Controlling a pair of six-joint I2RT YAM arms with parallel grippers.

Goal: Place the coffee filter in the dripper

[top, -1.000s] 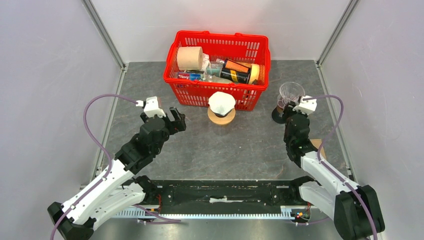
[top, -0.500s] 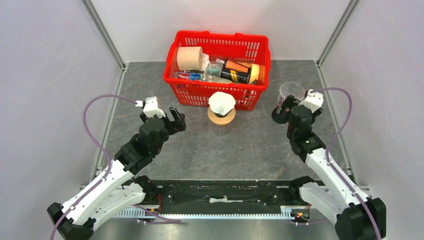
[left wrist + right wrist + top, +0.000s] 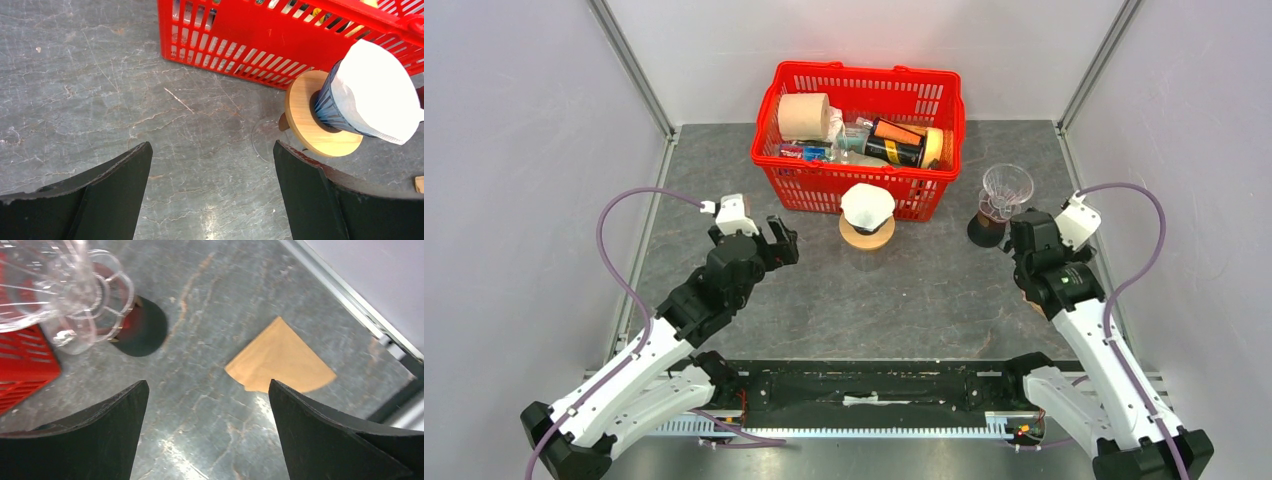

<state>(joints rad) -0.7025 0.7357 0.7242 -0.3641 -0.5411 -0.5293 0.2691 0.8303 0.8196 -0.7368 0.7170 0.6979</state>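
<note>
Right gripper (image 3: 207,390) hangs with jaws spread wide and empty over the grey stone-pattern table (image 3: 210,340). A flat, fan-shaped brown paper coffee filter (image 3: 280,357) lies just ahead, toward the rail-side finger, with its curved edge facing the jaws and its point away. The clear ribbed plastic dripper (image 3: 65,285) on a dark round base stands on the opposite side, bare tabletop between. A metal frame rail (image 3: 350,305) runs close beyond the filter, leaving little room there. The left gripper (image 3: 212,147), likewise agape and empty, sits farther off by the red plastic basket (image 3: 280,40)
</note>
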